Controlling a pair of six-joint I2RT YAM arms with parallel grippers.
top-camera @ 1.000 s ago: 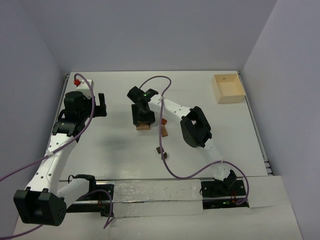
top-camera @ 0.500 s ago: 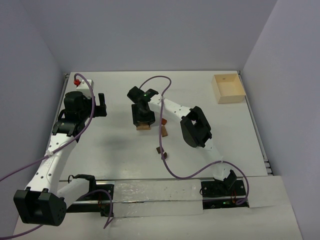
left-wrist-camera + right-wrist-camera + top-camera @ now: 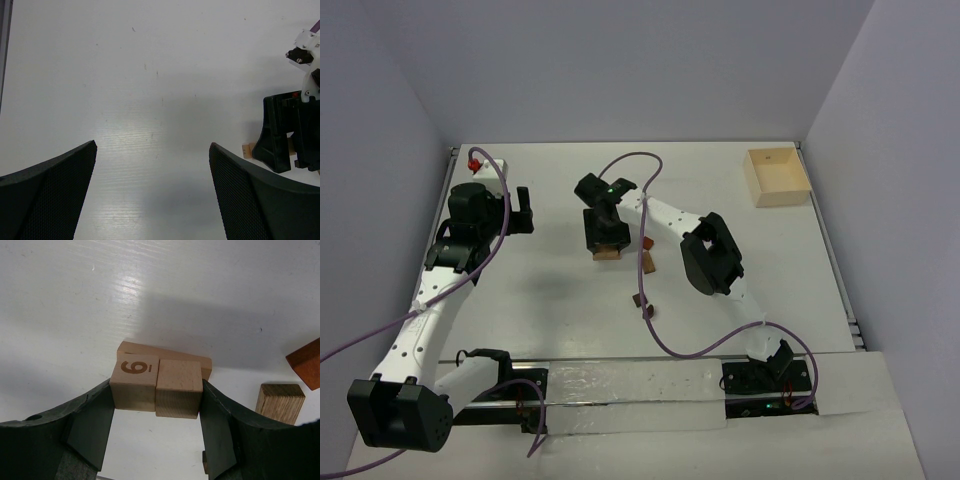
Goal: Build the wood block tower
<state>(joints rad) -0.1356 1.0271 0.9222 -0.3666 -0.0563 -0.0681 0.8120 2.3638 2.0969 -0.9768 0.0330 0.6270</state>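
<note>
I am viewing the wood block tower point(image 3: 607, 254) near the middle of the worktop point(image 3: 550, 300), well apart from every edge. The right jaws are pinching two pale cubes point(image 3: 179, 388) side by side, one finger point(image 3: 87, 425) pressing on each outer face. The left cube is showing a printed digit. A flat tan piece point(image 3: 165, 356) is lying under or just behind the cubes; I cannot tell whether they are touching it.

To the right of the right jaws, a reddish block point(image 3: 306, 362) and a striped block point(image 3: 280, 402) are sitting near, so room on that side is tight. Two small dark pieces point(image 3: 636, 299) are lying nearer the arm bases, beside the purple cable point(image 3: 640, 154).

The left jaws are standing fully spread above the white surface, fingers point(image 3: 50, 195) wide apart. A broad stretch of worktop is separating them from the tower.

The wooden box point(image 3: 778, 177) is sitting at the far right corner, close to the edge. A small red object point(image 3: 473, 160) is sitting at the far left corner.
</note>
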